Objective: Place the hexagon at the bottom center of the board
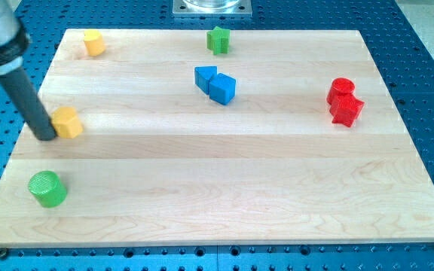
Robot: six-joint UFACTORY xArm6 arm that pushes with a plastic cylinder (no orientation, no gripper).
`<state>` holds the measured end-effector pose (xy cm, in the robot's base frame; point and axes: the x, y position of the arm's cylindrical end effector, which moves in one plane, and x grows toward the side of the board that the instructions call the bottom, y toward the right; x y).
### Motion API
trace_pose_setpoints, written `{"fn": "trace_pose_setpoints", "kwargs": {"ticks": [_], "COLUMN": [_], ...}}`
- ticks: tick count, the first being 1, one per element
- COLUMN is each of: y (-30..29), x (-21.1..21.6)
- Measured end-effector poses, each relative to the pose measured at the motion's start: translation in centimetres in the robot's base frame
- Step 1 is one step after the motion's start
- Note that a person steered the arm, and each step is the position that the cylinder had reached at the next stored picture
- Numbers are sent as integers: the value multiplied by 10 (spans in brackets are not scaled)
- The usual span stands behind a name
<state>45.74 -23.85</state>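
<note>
My tip (46,137) apparently touches the yellow hexagon's (68,122) left side.

Rod (17,79) runs out past view's top-left corner; upper part cut off. My tip (45,136) sits against left side of yellow block (68,122), hiding that edge; contact itself not resolvable. Yellow block's shape hexagonal. Grey metal base (212,7) cropped by top edge. Two red blocks (344,101) overlap; shapes unclear. Board (224,196) bottom-right corner meets frame edge.
</note>
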Motion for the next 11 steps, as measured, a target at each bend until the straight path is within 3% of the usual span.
{"fn": "trace_pose_setpoints", "kwargs": {"ticks": [1,2,4,5,7,8,9,10,11], "y": [21,100,15,31,150,187,192,211,136], "x": [-19,1,-27,-39,-40,-30,59,73,67]}}
